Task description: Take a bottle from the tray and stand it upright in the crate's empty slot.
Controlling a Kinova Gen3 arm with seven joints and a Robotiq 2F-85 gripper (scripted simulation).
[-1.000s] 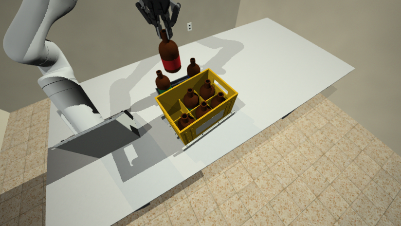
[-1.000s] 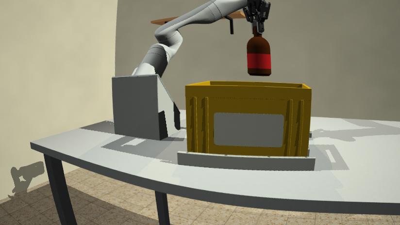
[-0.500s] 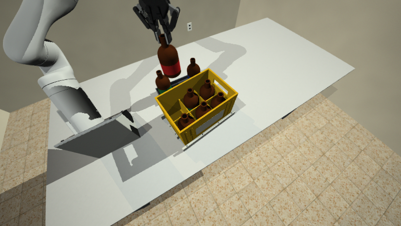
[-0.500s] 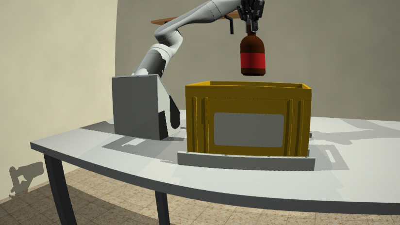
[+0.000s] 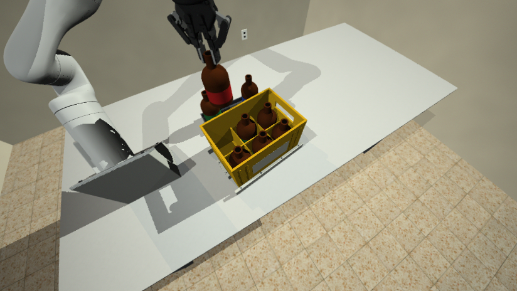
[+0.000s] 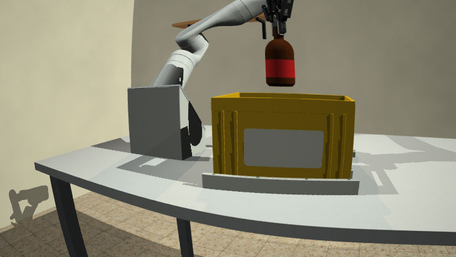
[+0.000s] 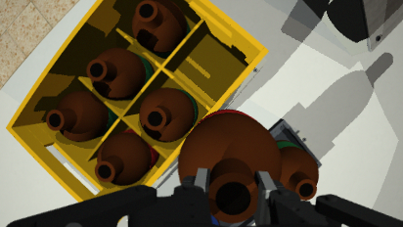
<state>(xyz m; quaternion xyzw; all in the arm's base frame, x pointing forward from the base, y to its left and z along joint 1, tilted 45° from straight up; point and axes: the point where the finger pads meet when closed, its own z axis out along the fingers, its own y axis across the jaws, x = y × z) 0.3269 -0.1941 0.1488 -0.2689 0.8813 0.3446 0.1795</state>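
Gripper fingers (image 5: 209,58) (image 6: 278,27) are closed around the neck of one red-labelled bottle (image 5: 216,84) (image 6: 280,63) (image 7: 230,147), which is held upright in the air, above the level of the crate rim. Five bottles are held in the six-slot yellow crate (image 5: 216,146) (image 6: 283,107) (image 7: 46,78) on the desk (image 5: 361,72) (image 6: 143,188) (image 7: 254,110); one corner slot (image 7: 210,59) is left unfilled. Behind the crate, two bottles (one green-labelled (image 5: 209,106) (image 7: 296,168), one blue-labelled (image 5: 249,88)) are seated in one dark tray (image 5: 233,103) (image 7: 281,128).

1. In the top view, my gripper (image 5: 209,59) (image 6: 278,29) (image 7: 231,187) and the red-labelled bottle (image 5: 218,81) (image 6: 280,62) (image 7: 230,142) I carry sit lower in the frame, nearer the crate (image 5: 250,145) (image 6: 283,107) (image 7: 235,26).
2. In the exterior view, we are both further left, above the crate.
3. From the top, my bottle now covers part of the green-labelled bottle (image 5: 208,105) (image 7: 295,168).
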